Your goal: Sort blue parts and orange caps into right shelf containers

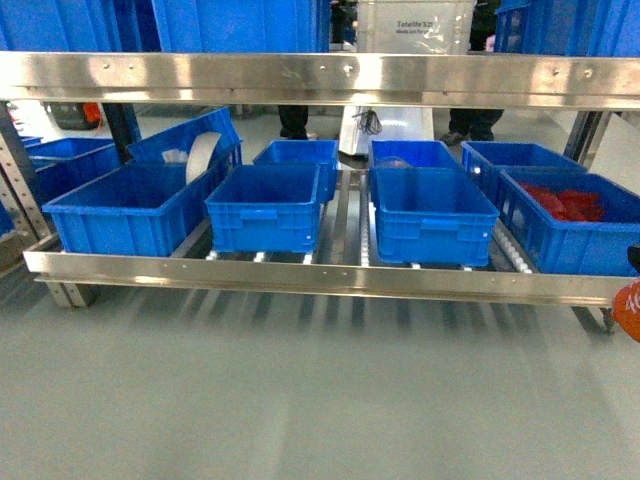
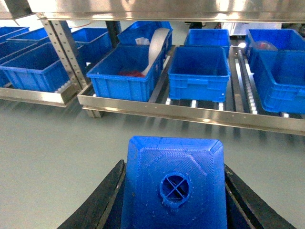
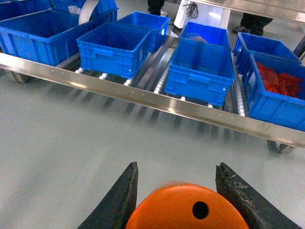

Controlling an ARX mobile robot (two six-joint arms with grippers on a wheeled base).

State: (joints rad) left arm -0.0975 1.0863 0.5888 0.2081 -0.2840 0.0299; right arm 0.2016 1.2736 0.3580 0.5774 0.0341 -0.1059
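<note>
Already my left gripper [image 2: 174, 200] pinches a blue part [image 2: 174, 183] and my right gripper [image 3: 178, 200] an orange cap [image 3: 186, 207]; the crates [image 3: 202, 71] sit ahead on the shelf [image 3: 143, 95], the red-filled one [image 3: 279, 93] nearest my right arm.

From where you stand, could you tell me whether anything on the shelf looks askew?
Yes: the back-left crate sits tilted, propped on the large front-left crate, with a white curved strip sticking out of the front one.

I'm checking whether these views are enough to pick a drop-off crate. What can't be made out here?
- Head view: both hands are out of frame; only an orange sliver shows at the right edge.
- Left wrist view: the blue part is cut off by the bottom edge.
- Right wrist view: the orange cap is cut off below; no print visible.
- Head view: the far right crate holds red items, too blurred to identify.
</note>
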